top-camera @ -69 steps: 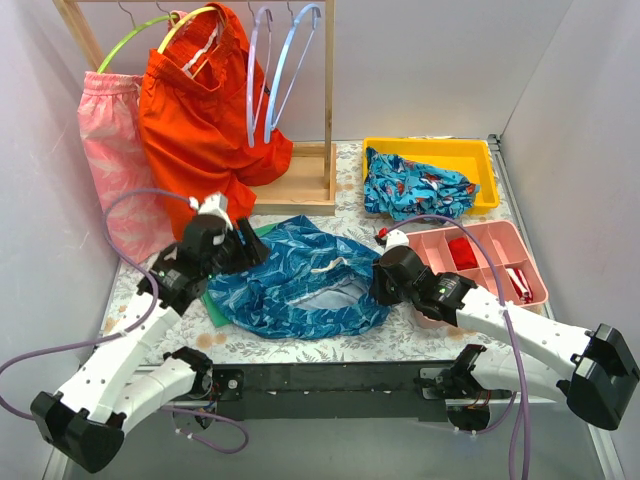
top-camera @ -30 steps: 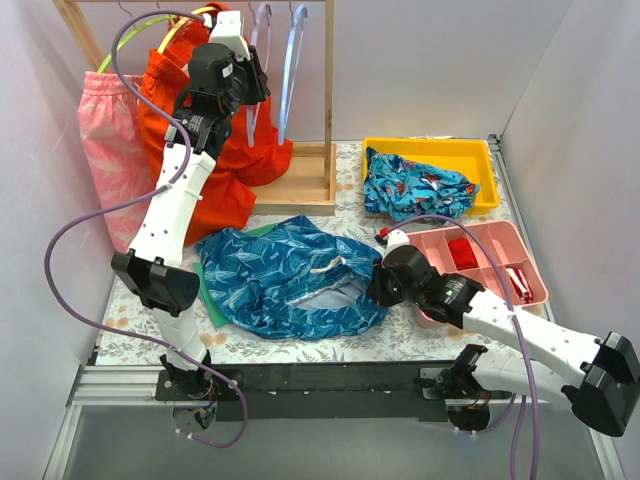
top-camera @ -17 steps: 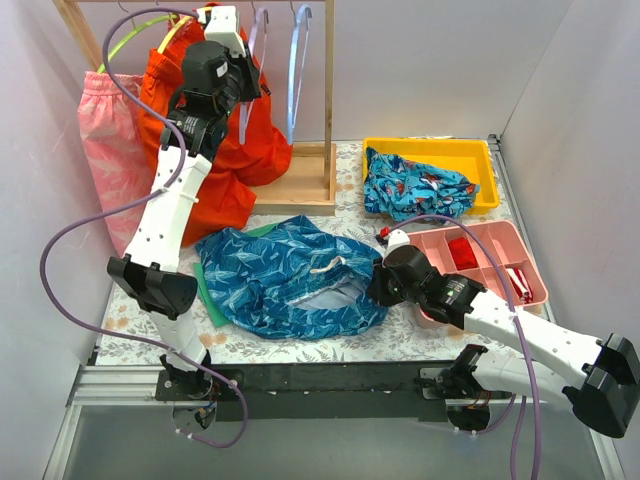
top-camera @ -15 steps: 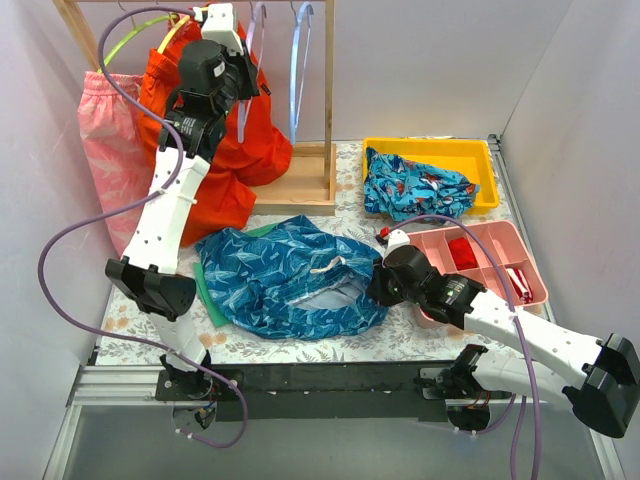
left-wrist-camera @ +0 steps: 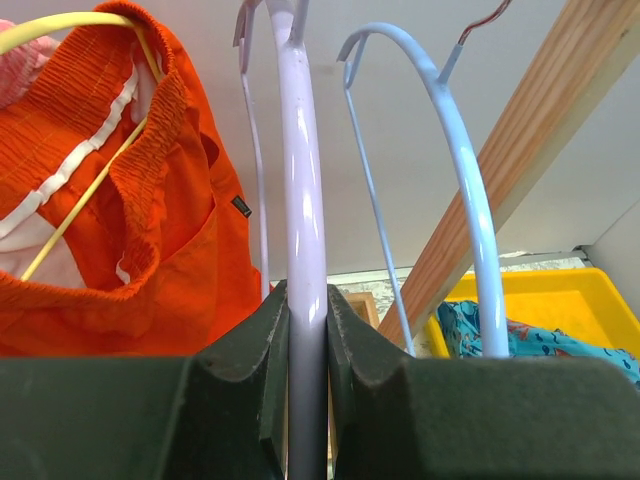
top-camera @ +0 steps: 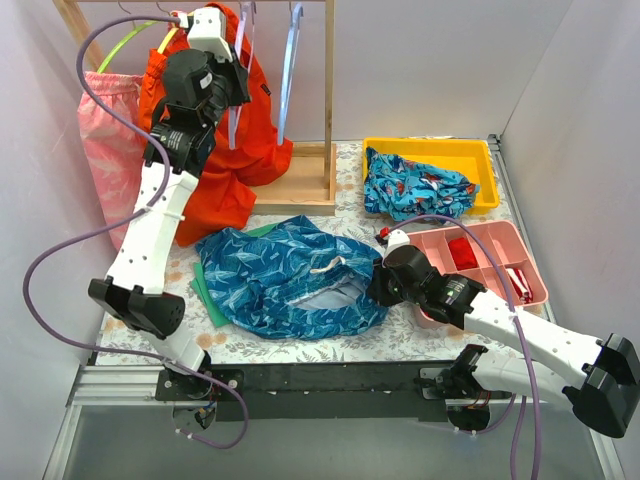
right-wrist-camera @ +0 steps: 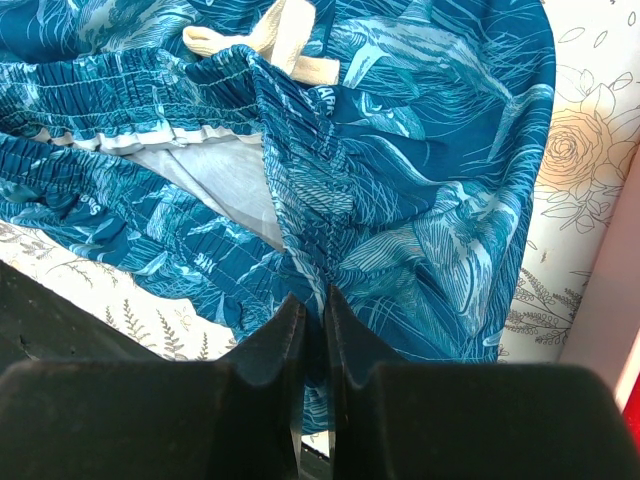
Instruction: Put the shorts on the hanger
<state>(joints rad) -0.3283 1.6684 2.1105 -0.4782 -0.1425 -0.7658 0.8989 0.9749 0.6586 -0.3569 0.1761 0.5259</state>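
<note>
The teal-blue leaf-print shorts [top-camera: 285, 275] lie spread on the table, waistband and white drawstring facing right. My right gripper [top-camera: 376, 290] is shut on their waistband, seen close in the right wrist view [right-wrist-camera: 313, 305] with the shorts [right-wrist-camera: 420, 150] filling the frame. The pale lavender hanger [top-camera: 238, 70] hangs on the wooden rack rail. My left gripper [top-camera: 228, 85] is raised to the rack and shut on the hanger's arm; in the left wrist view the hanger [left-wrist-camera: 302, 200] runs up between the closed fingers of my left gripper [left-wrist-camera: 307, 310].
On the rack [top-camera: 328, 100] hang a light-blue hanger [top-camera: 290, 60], orange shorts [top-camera: 205, 150] on a yellow-green hanger, and pink shorts [top-camera: 110, 150]. A yellow tray [top-camera: 470, 155] holds a blue garment with red specks [top-camera: 415, 190]. A pink compartment tray [top-camera: 520, 260] sits right.
My left arm has risen from the table to the rack, closed on the lavender hanger and pulled it slightly left. The right gripper has kept its hold on the shorts.
</note>
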